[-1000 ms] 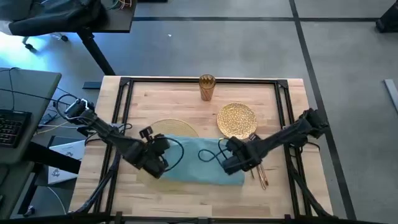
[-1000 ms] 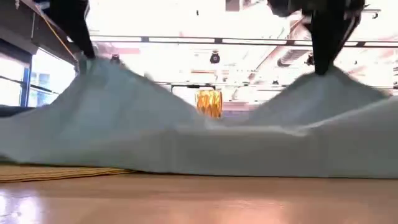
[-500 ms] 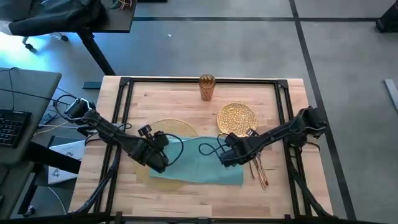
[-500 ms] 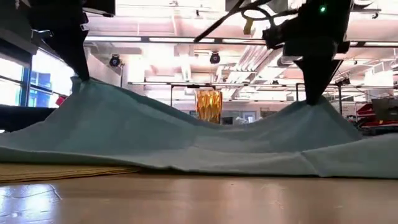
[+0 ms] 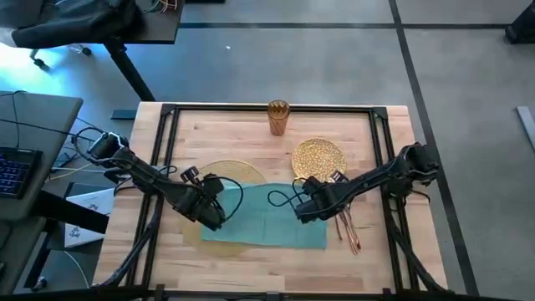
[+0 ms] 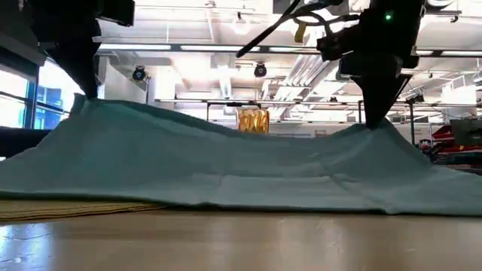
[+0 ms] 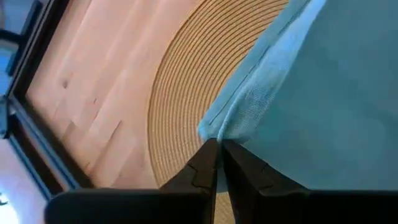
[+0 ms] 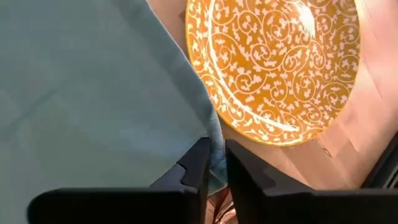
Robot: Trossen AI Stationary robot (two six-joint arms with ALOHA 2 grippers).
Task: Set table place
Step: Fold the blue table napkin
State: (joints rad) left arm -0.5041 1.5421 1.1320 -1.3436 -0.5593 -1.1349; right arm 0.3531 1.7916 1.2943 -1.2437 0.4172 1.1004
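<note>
A teal napkin [image 5: 272,219] lies spread across the near half of the table [image 5: 251,138], its left part over the round pale-gold placemat [image 5: 219,174]. My left gripper [image 5: 215,209] is shut on the napkin's left far corner. My right gripper [image 5: 303,209] is shut on its right far corner. In the low view both corners stand raised and the cloth sags between them. The glittery gold plate [image 5: 318,159] rests on the wood just beyond my right gripper. The amber cup [image 5: 278,117] stands near the far edge. Copper cutlery [image 5: 349,232] lies right of the napkin. My left gripper pinches the napkin's hemmed corner [image 7: 210,132] between its two fingertips, coming from above and pointing down. That corner is lifted [image 6: 84,98]; the cloth slopes down from it to the table. My right gripper pinches the napkin's corner [image 8: 215,144] beside the plate between its fingertips, from above. The corner is raised [image 6: 374,124], and the near edge [image 6: 241,205] lies on the table.
Black rails [image 5: 167,134] frame the tabletop. Bare wood [image 5: 226,138] lies between the placemat and the cup. A grey desk with a keyboard [image 5: 12,167] stands off the table's left side.
Both grippers have moved toward the far edge and come down a little, still shut on the napkin's corners. The napkin's raised peaks have dropped and the cloth has spread out flatter, while its near edge has stayed on the table.
</note>
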